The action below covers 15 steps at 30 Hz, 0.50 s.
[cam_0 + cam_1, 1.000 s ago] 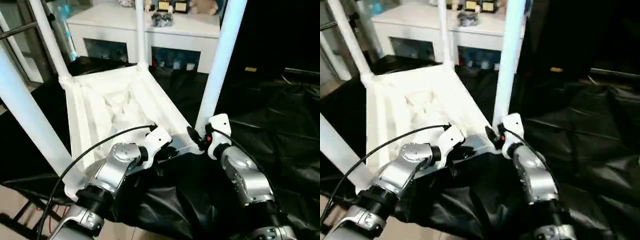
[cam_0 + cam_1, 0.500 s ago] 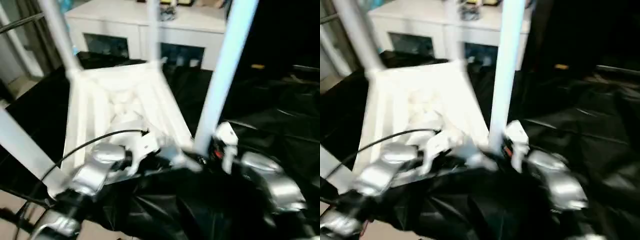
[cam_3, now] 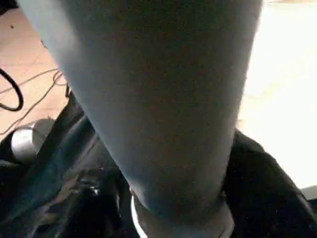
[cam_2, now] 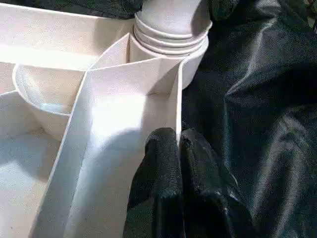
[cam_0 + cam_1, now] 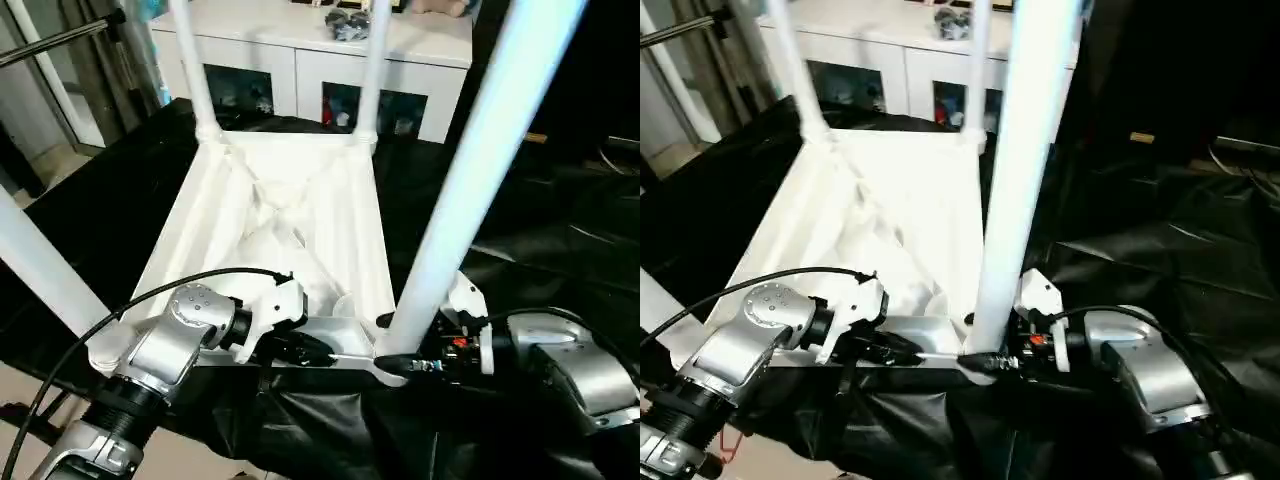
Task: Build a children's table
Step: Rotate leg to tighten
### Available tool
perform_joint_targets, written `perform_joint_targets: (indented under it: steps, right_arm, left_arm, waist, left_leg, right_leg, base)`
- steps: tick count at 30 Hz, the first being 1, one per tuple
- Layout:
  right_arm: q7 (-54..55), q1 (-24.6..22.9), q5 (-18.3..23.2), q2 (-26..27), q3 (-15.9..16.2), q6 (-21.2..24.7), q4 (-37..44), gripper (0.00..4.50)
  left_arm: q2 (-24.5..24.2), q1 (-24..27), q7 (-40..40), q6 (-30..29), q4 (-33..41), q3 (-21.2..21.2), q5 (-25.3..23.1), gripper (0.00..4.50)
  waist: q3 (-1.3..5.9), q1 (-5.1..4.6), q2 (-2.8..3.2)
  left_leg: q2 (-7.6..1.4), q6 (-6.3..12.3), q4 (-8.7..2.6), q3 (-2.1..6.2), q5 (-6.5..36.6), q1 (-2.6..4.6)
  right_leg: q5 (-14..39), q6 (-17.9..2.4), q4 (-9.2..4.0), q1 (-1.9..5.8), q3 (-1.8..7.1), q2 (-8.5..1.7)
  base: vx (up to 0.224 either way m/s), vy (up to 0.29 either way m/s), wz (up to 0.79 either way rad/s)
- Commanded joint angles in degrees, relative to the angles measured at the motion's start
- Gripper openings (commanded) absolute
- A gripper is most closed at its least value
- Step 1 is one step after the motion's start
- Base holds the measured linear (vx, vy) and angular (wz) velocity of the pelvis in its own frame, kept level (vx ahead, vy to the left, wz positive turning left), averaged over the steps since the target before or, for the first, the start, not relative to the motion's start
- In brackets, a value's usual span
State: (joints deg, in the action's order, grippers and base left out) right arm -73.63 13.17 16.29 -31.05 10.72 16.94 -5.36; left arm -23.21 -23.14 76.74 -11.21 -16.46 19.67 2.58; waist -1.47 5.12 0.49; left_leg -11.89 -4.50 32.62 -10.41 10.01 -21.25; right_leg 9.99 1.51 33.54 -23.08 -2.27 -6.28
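Closest to us, our left gripper (image 5: 318, 352) is clenched tight, its black fingers (image 4: 168, 163) pressed together against the near rim wall of the upturned tabletop (image 5: 290, 225), just beside the corner socket (image 4: 171, 29). Over on the other side our right gripper (image 5: 400, 362) sits at the foot of the near right leg (image 5: 470, 185), right at that same corner; whether it is grasping the leg or standing loose around it we cannot tell, as the leg fills the space in front of its wrist camera. The tabletop lies upside down on black plastic sheeting (image 5: 540, 240), ribbed underside up, all four white tubular legs standing upright in their sockets: the near left leg (image 5: 45, 270) beside our left forearm, the two far legs (image 5: 195, 70) rising at the back corners. Beyond them stands a white glass-door cabinet (image 5: 300, 60) with small objects on top.
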Motion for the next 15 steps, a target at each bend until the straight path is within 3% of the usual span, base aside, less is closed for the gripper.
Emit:
perform_joint_targets:
  steps: [1, 7, 14, 15]
  right_arm:
    - [-1.2, -0.2, 0.0, -0.3, 1.7, 0.4, 0.0, 2.44]
    - [-0.5, -0.5, 0.4, 0.3, 2.0, 1.3, 0.7, 2.12]
    - [1.5, -2.3, 0.8, 1.7, 1.9, 1.7, 1.5, 2.05]
    - [3.3, -3.3, 1.1, 3.0, 1.6, 2.1, 1.7, 2.05]
  left_arm:
    - [0.2, -1.6, -0.9, 0.7, 1.0, -0.9, 1.4, 0.0]
    - [0.4, -1.4, -1.3, 0.8, 1.0, -0.7, 1.6, 0.0]
    - [2.3, -0.6, -6.5, -0.5, 1.0, -2.1, 0.9, 0.0]
    - [3.7, -0.2, -9.0, -1.8, 1.5, -2.4, 0.8, 0.0]
  waist:
    - [2.8, -0.15, -0.31]
    - [2.89, -0.14, -0.1]
    - [2.66, -0.16, -0.27]
    - [2.55, -0.13, -0.49]
  left_leg:
    - [-0.95, 2.53, -3.72, -0.34, 14.3, 0.71]
    - [-0.89, 2.79, -3.59, -0.31, 13.5, 0.69]
    - [-0.87, 1.98, -3.76, -0.27, 15.8, 0.68]
    - [-0.86, 1.77, -3.79, -0.29, 16.9, 0.78]
  right_leg:
    - [9.3, -13.4, -3.12, 2.43, 1.11, -0.84]
    - [7.4, -13.8, -2.92, 2.54, 1.01, -0.75]
    - [11.8, -12.8, -3.33, 2.4, 1.13, -0.86]
    - [14.3, -12.0, -3.61, 2.22, 1.19, -0.95]
  base:
    - [0.0, 0.0, 0.0]
    - [0.0, 0.0, 0.0]
    - [0.0, 0.0, 0.0]
    - [0.0, 0.0, 0.0]
